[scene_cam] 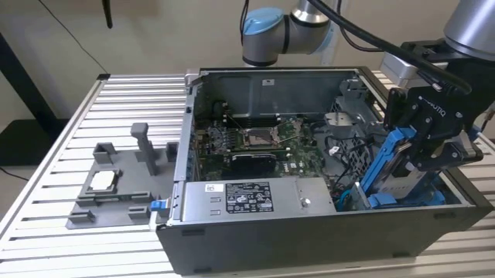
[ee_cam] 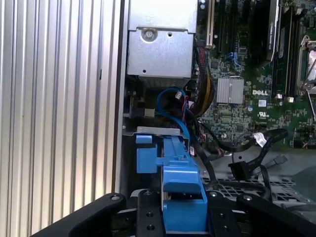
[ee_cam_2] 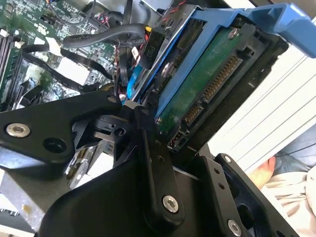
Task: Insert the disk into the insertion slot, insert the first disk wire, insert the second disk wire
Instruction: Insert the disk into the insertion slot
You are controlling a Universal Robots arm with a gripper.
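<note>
Contents as seen from my wrist:

1. My claw (ee_cam_2: 185, 148): black, jaws part open, gripping the disk's blue carrier.
2. Disk (ee_cam_2: 207, 84): tilted, green board face toward me, with a connector row along one edge.
3. Blue carrier (ee_cam_2: 256, 17): wrapped round the disk, its tab at my one o'clock.
4. Black cables (ee_cam_2: 98, 37) and one blue cable (ee_cam_2: 132, 74): bunched at eleven o'clock, just beside the disk.
5. Motherboard (ee_cam_2: 29, 29): ten o'clock, behind the cables.
6. Ribbed table (ee_cam_2: 276, 108): three o'clock.
7. Person (ee_cam_2: 296, 190): part only, in light cloth, at four o'clock past the table edge.
</note>
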